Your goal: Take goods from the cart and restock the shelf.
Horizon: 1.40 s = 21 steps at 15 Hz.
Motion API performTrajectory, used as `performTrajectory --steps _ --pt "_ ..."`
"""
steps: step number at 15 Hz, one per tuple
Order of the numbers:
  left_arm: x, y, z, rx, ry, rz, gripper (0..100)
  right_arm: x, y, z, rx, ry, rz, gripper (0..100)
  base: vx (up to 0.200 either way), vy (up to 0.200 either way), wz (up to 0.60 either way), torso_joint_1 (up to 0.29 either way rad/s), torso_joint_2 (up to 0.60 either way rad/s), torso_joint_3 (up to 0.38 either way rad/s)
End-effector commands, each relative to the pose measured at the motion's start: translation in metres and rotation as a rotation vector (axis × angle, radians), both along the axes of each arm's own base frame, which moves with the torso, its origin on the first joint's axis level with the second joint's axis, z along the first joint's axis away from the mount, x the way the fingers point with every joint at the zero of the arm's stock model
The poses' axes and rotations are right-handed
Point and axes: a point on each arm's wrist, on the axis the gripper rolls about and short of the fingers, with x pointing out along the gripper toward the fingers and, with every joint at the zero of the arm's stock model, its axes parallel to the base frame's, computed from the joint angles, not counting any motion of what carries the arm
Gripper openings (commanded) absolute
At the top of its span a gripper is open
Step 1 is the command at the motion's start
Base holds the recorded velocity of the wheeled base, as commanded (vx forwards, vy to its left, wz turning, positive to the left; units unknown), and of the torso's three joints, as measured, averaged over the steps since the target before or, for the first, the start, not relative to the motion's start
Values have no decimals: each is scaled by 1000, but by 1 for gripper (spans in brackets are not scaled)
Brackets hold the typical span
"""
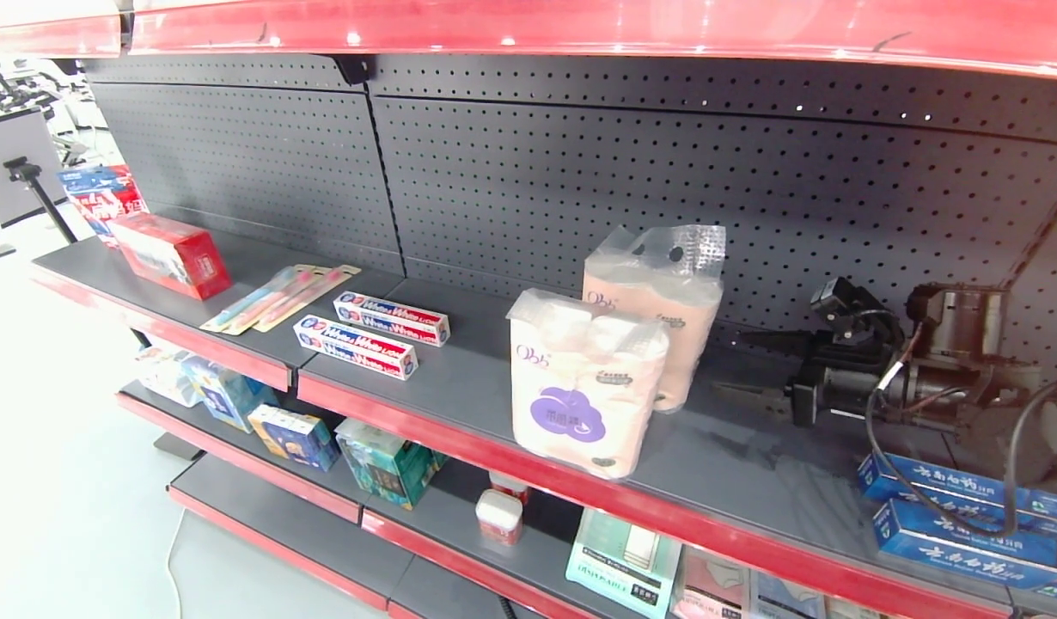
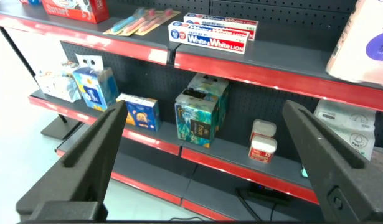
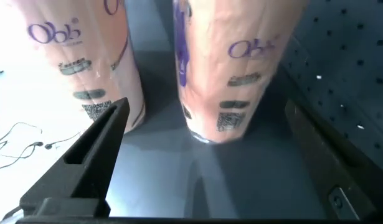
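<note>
Your right gripper [image 1: 739,368] is moving, spread and empty, just above the shelf [image 1: 477,378], aimed at the rear pack [image 1: 657,301], which stands upright just ahead and seems already placed. Your left gripper [image 2: 203,109], also spread, faces the lower shelves [image 2: 235,152].

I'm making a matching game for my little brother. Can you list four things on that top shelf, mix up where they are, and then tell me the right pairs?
Things:
1. red box
2. toothbrush packs
3. paper roll packs
4. blue boxes

Places:
A. just in front of the right gripper
B. right end of the shelf, at the front edge
C. farthest left of these four
D. between the red box and the white toothpaste boxes

Pairs: 1-C, 2-D, 3-A, 4-B
</note>
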Motion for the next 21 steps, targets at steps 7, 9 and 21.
performTrajectory --steps 7,9,21 --pt "0 0 0 0 0 0 100 -140 -42 52 -42 -29 -513 100 0 0 0 0 0 0" --pt "0 0 0 0 0 0 100 -169 -40 58 -6 -49 -691 100 0 0 0 0 0 0" --pt "0 0 0 0 0 0 100 -338 -15 -1 97 -264 -911 100 0 0 0 0 0 0"
